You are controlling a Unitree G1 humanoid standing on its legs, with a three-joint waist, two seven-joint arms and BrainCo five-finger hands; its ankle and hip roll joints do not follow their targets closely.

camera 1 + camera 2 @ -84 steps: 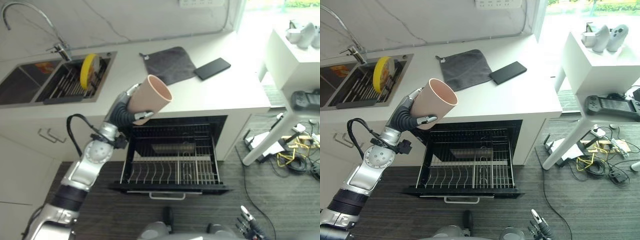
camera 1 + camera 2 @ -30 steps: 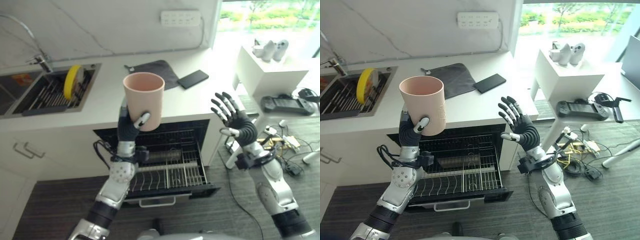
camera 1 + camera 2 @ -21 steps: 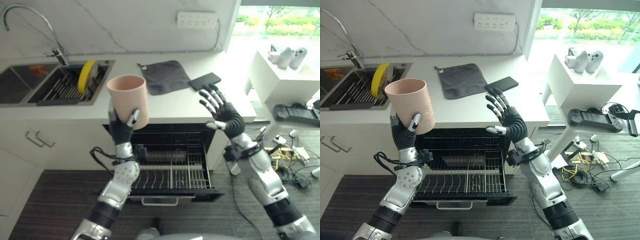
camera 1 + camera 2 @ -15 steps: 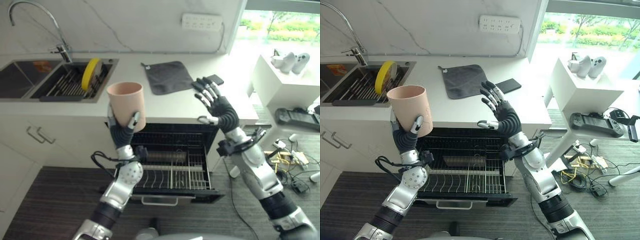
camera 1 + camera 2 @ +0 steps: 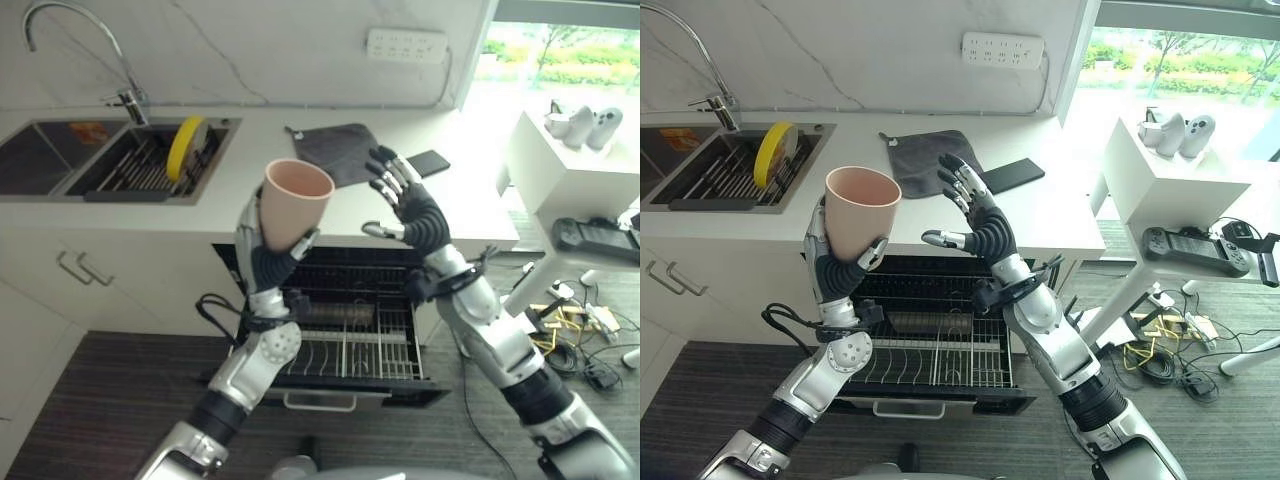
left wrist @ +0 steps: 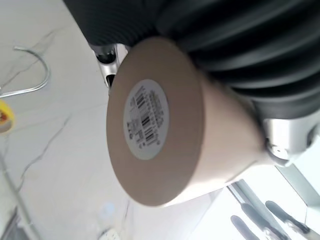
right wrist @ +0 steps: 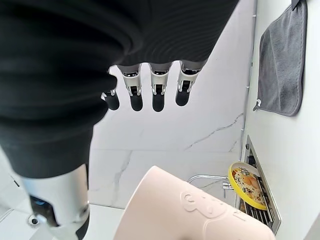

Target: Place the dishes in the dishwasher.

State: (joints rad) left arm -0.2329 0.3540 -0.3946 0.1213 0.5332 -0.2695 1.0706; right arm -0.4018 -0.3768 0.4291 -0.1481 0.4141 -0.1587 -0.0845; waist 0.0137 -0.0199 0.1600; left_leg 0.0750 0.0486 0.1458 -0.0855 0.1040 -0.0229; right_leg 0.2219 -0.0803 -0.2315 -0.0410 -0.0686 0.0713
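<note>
the left hand [image 5: 840,262] holds the pink cup [image 5: 859,215] aloft above the open dishwasher rack [image 5: 940,350], fingers curled round the cup's lower wall, mouth up and now tipped toward the right hand [image 5: 975,225]. that hand, down by the robot's side seconds ago, has risen and closed in over the last second; it now hangs just beside the cup, fingers [image 7: 156,95] spread straight and empty, not yet touching it. the approach reads as the start of a hand-over or a two-handed steadying before the cup goes down into the rack. a yellow plate [image 5: 773,153] still waits in the sink [image 5: 700,170], well apart from both hands, to the left of the left hand.
</note>
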